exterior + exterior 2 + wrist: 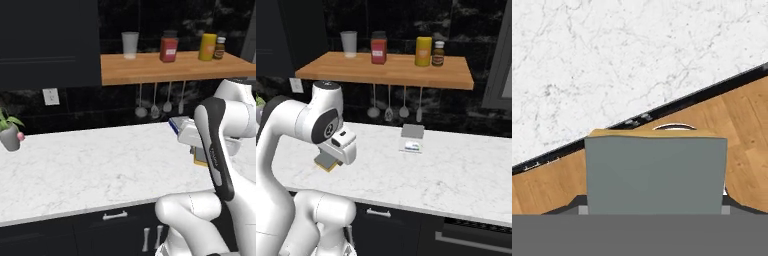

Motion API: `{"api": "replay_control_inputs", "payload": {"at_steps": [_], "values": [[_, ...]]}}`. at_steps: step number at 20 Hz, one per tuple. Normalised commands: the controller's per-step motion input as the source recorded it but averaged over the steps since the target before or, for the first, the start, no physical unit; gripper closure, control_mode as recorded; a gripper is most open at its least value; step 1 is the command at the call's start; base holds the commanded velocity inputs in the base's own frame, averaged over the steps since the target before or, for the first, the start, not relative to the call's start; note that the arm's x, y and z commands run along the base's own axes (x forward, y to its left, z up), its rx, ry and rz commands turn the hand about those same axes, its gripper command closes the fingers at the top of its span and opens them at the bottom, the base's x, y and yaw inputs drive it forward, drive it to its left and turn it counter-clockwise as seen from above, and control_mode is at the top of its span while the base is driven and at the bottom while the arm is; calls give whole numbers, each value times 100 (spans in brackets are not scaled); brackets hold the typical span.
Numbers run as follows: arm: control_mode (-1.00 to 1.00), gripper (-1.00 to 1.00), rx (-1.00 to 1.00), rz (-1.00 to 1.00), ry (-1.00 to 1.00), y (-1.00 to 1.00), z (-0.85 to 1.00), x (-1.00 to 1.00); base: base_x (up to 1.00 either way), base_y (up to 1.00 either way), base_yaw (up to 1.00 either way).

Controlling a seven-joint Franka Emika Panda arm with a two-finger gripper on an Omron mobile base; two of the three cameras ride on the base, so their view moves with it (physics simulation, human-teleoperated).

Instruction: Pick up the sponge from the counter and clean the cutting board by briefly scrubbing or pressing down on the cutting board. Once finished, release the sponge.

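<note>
Both base views look forward and down over the counter (90,165) from behind the arm, one from its left, one from its right, sharing the marble top and the wooden shelf (391,70) above it. The hand view looks close down past the counter's front edge (662,107).

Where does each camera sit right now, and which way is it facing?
Left base view: behind the arm's left, looking forward and down at the counter and wall shelf; the arm rises at lower right.
Right base view: behind the arm's right, facing the same way; the arm rises at lower left, and the scale sits mid-counter.
Hand view: on the hand, looking down along the jaws past the held sponge at the counter's front edge and brown wood beyond.
Shared: both base views show counter, shelf, arm and sponge.
</note>
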Motion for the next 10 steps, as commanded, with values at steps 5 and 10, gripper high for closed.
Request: {"api": "replay_control_inputs", "payload": {"at_steps": [5,10], "values": [[100,100,0,0,0,0,0,0,0,-100,0],[100,100,0,0,0,0,0,0,-1,-100,1]]}}
